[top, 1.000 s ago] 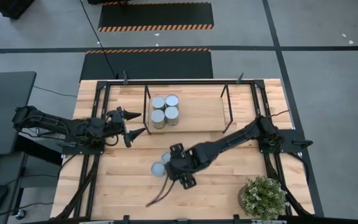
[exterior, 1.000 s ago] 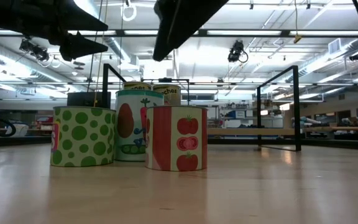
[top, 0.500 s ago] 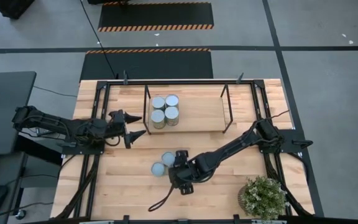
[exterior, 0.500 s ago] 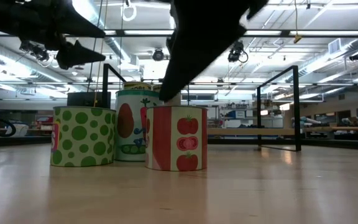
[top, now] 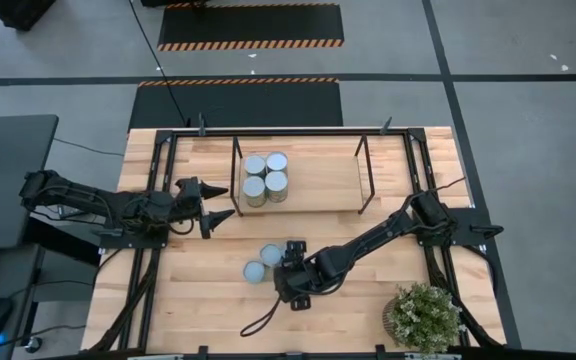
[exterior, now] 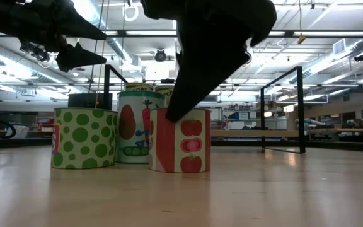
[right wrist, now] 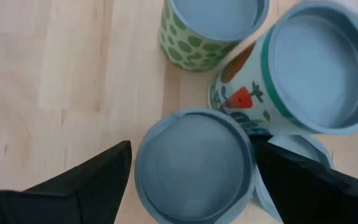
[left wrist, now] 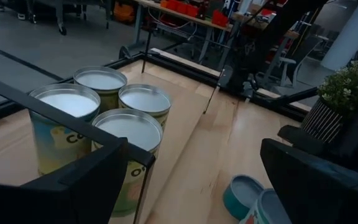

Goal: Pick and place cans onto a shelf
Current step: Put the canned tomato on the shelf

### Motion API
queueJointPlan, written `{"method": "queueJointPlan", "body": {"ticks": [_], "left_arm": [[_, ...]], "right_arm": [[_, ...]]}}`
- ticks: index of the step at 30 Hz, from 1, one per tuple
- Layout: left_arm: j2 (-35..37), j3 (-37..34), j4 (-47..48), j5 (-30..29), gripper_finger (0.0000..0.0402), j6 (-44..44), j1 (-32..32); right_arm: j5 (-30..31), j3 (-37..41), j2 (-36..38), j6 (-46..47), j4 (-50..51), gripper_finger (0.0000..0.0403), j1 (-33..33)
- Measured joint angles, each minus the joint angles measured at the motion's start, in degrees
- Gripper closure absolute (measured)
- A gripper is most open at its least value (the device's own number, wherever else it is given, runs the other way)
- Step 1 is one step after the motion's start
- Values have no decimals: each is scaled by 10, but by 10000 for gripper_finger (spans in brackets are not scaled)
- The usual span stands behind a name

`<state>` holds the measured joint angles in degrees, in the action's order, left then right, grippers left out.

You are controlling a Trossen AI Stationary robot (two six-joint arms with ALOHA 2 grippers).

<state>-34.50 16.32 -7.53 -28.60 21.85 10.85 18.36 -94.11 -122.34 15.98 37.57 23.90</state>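
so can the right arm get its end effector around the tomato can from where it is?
Probably yes. The right end effector hangs open directly over the tomato can, one finger on each side of its top. The vegetable can sits close beside it, so one finger's gap is tight.

a: the table (top: pixel 408 290) is pale, smooth wood, the shelf (top: pixel 363 176) a pale wooden board with thin dark metal end frames.
b: cans (right wrist: pixel 194 165) have dull grey-blue metal tops, printed paper labels; fingers (left wrist: pixel 73 190) matt black.
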Motion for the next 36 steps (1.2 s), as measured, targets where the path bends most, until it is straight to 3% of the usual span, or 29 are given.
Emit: {"method": "queueJointPlan", "body": {"ticks": [11, 18, 21, 24, 28, 36], "left_arm": [[0, 0, 3, 0, 31, 3, 0], [0, 0, 4, 0, 31, 0, 0], [0, 0, 5, 0, 31, 0, 0], [0, 0, 9, 0, 31, 2, 0], [0, 0, 10, 0, 31, 4, 0], [0, 0, 10, 0, 31, 11, 0]], "right_arm": [[-41, 43, 0, 10, -28, 58, -16], [-48, 59, 1, 5, -46, 122, -25], [-48, 49, 9, 5, 2, 129, -27], [-27, 30, 40, 5, 67, 126, -26], [49, 27, 101, 0, 131, 119, -33], [61, 151, 242, -47, 29, 118, -136]]}}
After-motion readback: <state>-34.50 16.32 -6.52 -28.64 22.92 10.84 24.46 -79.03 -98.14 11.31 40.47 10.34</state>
